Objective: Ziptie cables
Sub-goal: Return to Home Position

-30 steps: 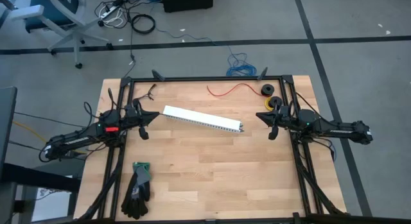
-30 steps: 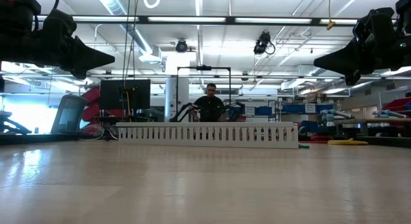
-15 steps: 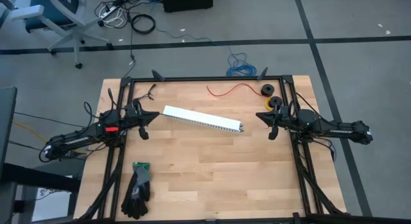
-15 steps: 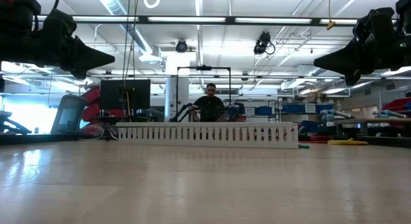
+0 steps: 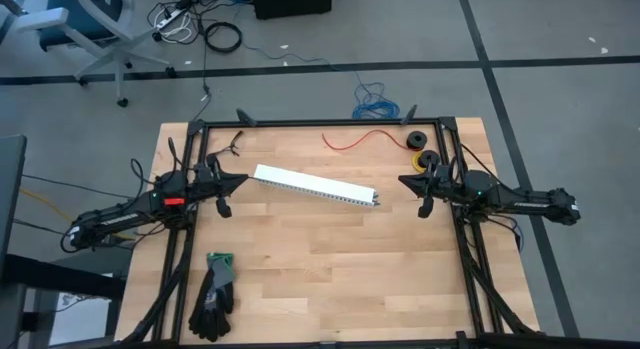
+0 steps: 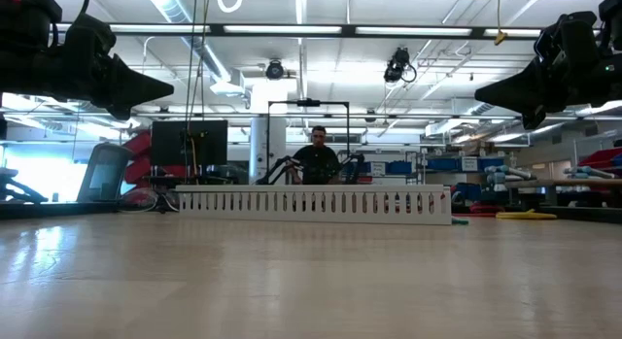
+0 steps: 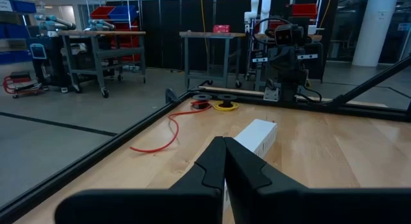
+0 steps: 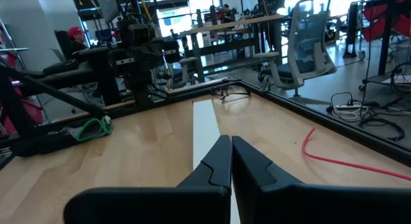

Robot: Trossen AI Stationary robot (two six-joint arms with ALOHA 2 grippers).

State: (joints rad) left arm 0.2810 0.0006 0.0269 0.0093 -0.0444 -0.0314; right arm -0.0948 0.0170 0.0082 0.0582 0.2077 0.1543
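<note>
Left claw (image 5: 241,178) hangs clenched on nothing over the table's (image 5: 330,274) left edge (gloves (image 5: 215,294) lie nearer the front). The white duct (image 5: 315,187) lies slantwise mid-table; the cables can be seen. Right claw (image 5: 404,179), likewise clenched, hangs at the right edge.

We see the left arm (image 5: 120,214) and right arm (image 5: 520,199) slim, black and trailing thin dark wiring (image 5: 500,225), a small red mark (image 5: 172,200) on the left, and the left pincer (image 7: 224,142) and right pincer (image 8: 231,140) as matte black wedges.
</note>
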